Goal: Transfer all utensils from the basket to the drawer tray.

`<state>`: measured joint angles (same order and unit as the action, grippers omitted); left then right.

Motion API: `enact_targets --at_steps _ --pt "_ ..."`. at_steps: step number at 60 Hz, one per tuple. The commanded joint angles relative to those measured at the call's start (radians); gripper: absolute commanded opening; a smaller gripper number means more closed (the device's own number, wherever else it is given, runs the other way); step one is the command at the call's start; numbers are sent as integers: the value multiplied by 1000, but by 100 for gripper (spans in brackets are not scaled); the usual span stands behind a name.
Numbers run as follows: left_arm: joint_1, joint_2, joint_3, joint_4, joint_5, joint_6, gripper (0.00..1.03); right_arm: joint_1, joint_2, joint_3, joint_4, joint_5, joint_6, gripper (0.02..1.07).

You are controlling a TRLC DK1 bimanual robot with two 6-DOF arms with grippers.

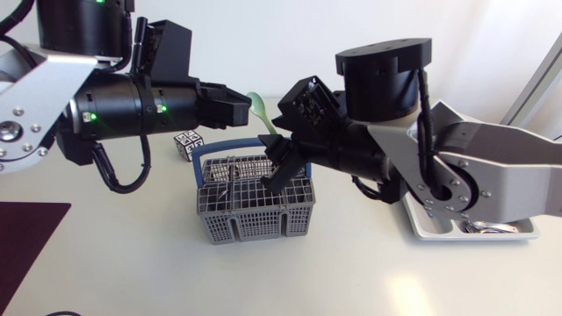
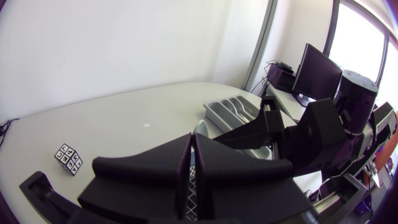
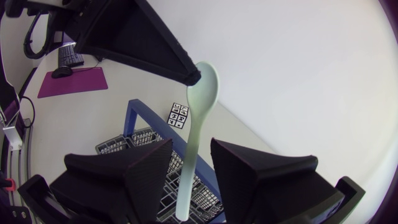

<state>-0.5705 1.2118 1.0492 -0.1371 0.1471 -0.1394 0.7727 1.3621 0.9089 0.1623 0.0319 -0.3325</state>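
Left end effector (image 2: 192,140) closed, right end effector (image 3: 191,146) spread

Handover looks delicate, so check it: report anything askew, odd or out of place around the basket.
The pale green spoon hangs upright over the basket, pinched only at its bowl's edge by the left tool, a slim hold. Its handle runs between the right tool's open fingers, not gripped. Nothing spilled or damaged shows.

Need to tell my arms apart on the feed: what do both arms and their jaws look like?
Nearly alike. The left arm and right arm have matte black cylindrical joints on silver-grey links. Small green lights glow on the left arm, and a black cable loops beside each arm. The jaws are two broad, matte black wedges.
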Motion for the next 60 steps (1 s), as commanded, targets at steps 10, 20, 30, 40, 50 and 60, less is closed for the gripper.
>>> enact_targets --at_steps 10,20,30,40,50,60 --pt "-3 8 -6 14 26 -37 3 11 17 -10 20 2 12 23" --pt "-5 6 -17 19 34 -37 3 20 35 -5 20 -6 12 12" --pt "-6 6 -28 22 40 -37 3 22 43 1 8 -6 16 8" --pt "-14 -1 -23 33 43 -37 9 22 48 -1 -4 -7 16 8" --pt "-22 -44 -5 62 42 -19 32 17 22 -15 -30 -36 15 8" --pt "55 -118 28 97 -30 20 55 -29 -44 -28 -116 -128 9 8"
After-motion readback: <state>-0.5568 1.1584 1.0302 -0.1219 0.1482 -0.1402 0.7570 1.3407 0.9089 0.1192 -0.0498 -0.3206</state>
